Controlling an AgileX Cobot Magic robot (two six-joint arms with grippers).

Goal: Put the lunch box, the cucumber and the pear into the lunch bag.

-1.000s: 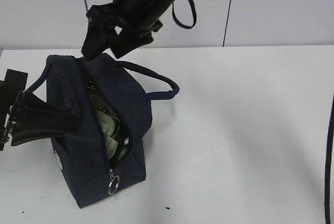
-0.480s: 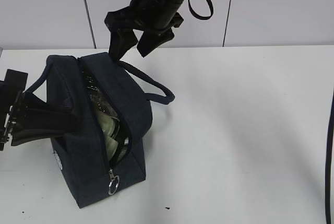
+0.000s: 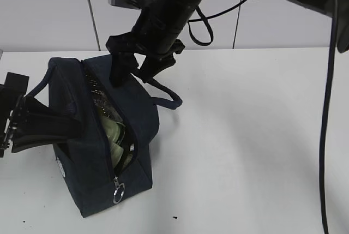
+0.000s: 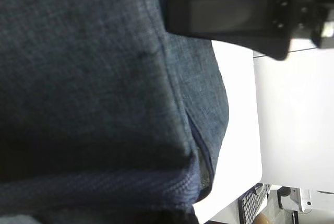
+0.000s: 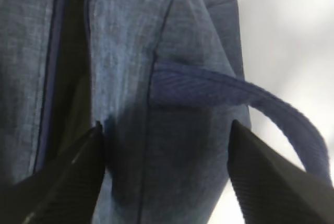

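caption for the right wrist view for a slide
Open right hand straddling the lunch bag beside its handle.

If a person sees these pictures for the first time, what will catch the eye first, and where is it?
The dark navy lunch bag stands at the left of the white table, its zipper open, with a pale green lid visible inside. The right gripper hangs open over the bag's far side, astride a handle. The left gripper is shut on the bag's left side.

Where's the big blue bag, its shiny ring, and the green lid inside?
dark navy fabric lunch bag point(image 3: 139, 114): exterior view, on its side panel.
metal ring pull point(image 3: 118, 193): exterior view, on the ring.
pale sage-green lid of the lunch box point(image 3: 113, 131): exterior view, through the open zipper.
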